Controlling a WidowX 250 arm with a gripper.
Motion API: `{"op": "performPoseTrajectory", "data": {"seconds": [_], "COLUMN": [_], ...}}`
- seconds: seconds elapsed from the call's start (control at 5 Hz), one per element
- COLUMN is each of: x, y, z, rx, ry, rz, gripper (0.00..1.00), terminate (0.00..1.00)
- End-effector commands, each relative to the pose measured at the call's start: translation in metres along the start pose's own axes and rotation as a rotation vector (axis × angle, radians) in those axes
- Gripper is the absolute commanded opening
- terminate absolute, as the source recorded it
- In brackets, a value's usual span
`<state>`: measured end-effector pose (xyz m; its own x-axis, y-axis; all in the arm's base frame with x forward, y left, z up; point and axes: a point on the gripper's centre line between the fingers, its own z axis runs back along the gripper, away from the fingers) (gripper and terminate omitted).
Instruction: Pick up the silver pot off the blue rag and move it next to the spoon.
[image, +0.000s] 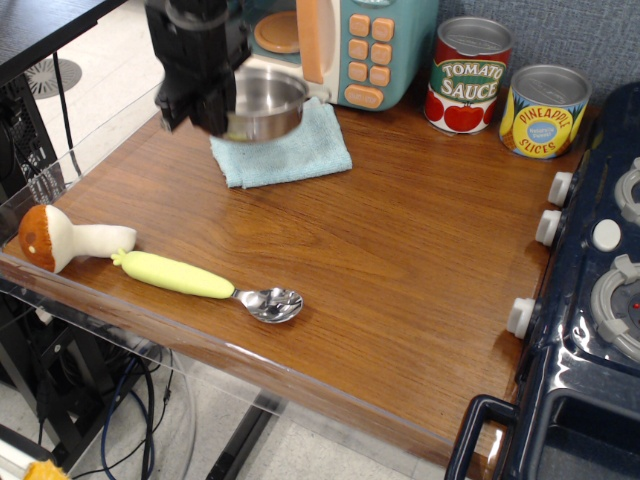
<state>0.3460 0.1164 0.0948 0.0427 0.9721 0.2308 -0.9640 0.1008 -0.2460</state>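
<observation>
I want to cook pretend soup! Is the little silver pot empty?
Empty, as far as shows. The silver pot hangs tilted in the gripper above the blue rag, its visible inside bare shiny metal.

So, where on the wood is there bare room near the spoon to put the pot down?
The widest bare wood lies between the spoon, the blue rag and the stove knobs. A smaller patch lies between the rag and the toy mushroom. The back is crowded: toy microwave, tomato sauce can, pineapple can. The tool holds the silver pot above the rag.
</observation>
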Motion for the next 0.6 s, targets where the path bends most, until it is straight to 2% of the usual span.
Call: {"op": "performPoseTrajectory", "data": {"seconds": [0.0,0.2,0.4], "x": [-0.064,-0.100,-0.130], "y": [0.018,0.040,0.064], "z": [0.064,0.072,0.066], "rx": [-0.139,-0.144,-0.140], "ry": [0.090,0.102,0.100], "rz": [-0.106,-0.150,-0.197], "gripper": [0.00,0.00,0.00], "terminate": [0.00,0.00,0.00]}}
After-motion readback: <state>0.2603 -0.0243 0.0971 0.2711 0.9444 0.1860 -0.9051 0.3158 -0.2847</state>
